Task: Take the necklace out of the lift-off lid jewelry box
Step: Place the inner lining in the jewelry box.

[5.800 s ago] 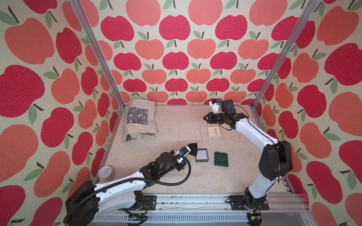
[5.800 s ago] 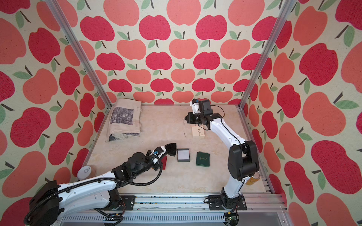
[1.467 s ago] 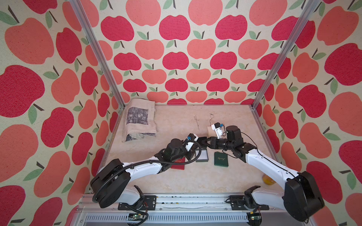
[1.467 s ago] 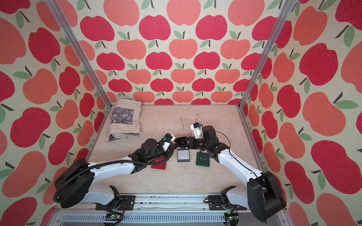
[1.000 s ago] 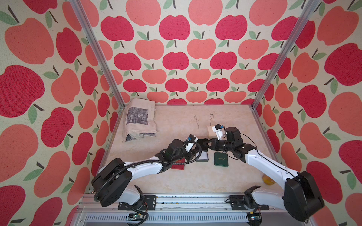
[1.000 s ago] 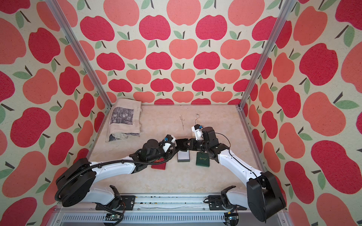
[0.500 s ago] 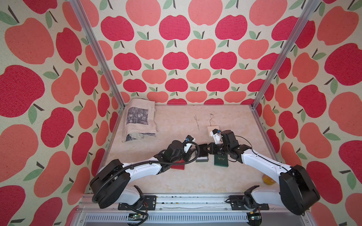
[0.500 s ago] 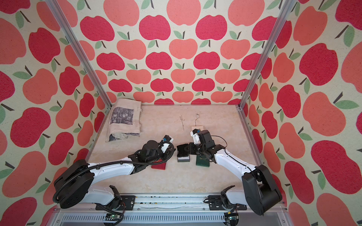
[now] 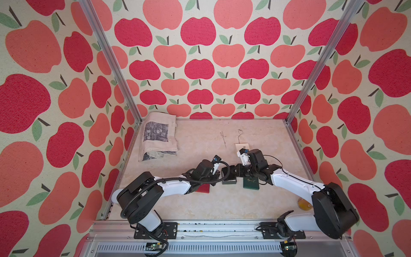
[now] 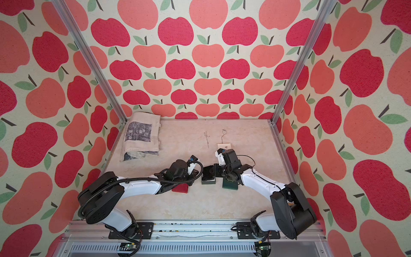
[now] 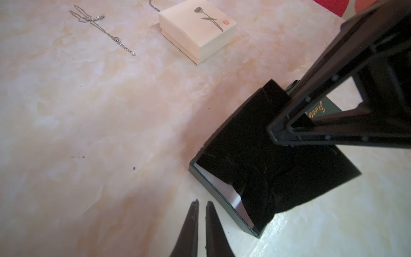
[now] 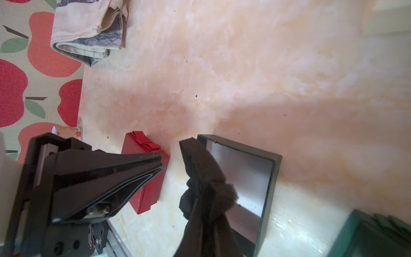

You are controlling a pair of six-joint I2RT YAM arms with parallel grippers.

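Left hand (image 11: pixel 202 203) is closing together, empty, as right hand (image 11: pixel 279 132), clamped on the black insert (image 11: pixel 251 160), is putting it back into the green box (image 11: pixel 211 189).

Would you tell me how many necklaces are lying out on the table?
2. The loose necklace lies on the table toward the back wall; the second necklace lies beside it, its chain running to the cream box. Others may be hidden inside boxes.

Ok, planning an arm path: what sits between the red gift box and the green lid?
The open green box base, its black velvet insert tilted up, sits between the red gift box and green lid; both top views show it.
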